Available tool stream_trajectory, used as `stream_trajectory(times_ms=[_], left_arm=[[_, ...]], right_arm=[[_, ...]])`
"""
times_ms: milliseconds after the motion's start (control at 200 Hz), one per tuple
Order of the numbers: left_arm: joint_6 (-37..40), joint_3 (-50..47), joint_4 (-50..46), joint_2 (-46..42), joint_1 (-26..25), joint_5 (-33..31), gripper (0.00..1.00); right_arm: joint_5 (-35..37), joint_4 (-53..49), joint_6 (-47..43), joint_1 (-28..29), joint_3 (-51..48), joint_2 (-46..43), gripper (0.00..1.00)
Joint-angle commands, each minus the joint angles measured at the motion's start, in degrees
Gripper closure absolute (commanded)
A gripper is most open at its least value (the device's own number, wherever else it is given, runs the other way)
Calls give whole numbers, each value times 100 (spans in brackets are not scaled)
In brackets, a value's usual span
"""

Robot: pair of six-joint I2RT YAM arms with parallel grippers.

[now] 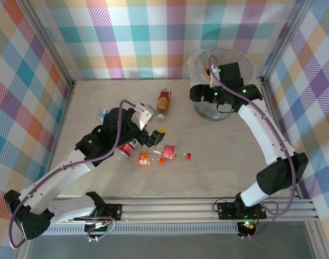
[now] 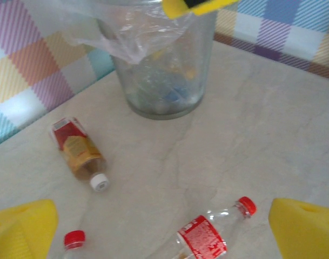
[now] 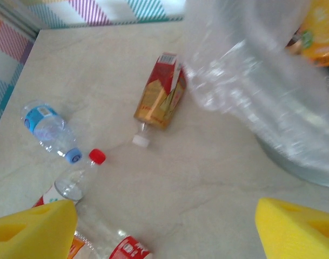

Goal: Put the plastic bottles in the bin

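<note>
Left gripper (image 2: 163, 233): spread wide, empty, above red-labelled clear bottle (image 2: 203, 238).
Right gripper (image 3: 164, 231): spread, empty, over bin (image 1: 249, 69).
Table (image 1: 218, 156): plastic bottles (image 1: 163, 102) scattered.

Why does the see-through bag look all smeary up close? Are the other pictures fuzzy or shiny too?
Right wrist view: the clear bag lining the bin sits near the lens, so it smears, with white glare streaks; the orange bottle is sharper. Left wrist view: the bin looks slightly soft. Top external view: even light, faint shadows on the table, fairly crisp.
</note>
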Motion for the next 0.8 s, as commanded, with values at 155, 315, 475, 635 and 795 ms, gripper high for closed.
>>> stream_trajectory(times_ms=[155,315,475,635,795], left_arm=[[-251,-65,325,-138,86,-632,0],[-344,-93,329,-159,131,-878,0],[-372,-120,327,-182,168,-1271,0],[-491,-163,541,-201,233,-1495,0],[-550,-159,555,-199,269,-1392,0]], right_arm=[[620,741,553,524,-499,-129,15],[722,1007,817,816,-544,157,15],[867,1352,1147,1045,-545,488,14],[1109,1693,1355,1233,-526,890,12],[1317,1894,1435,1376,-319,1452,8]])
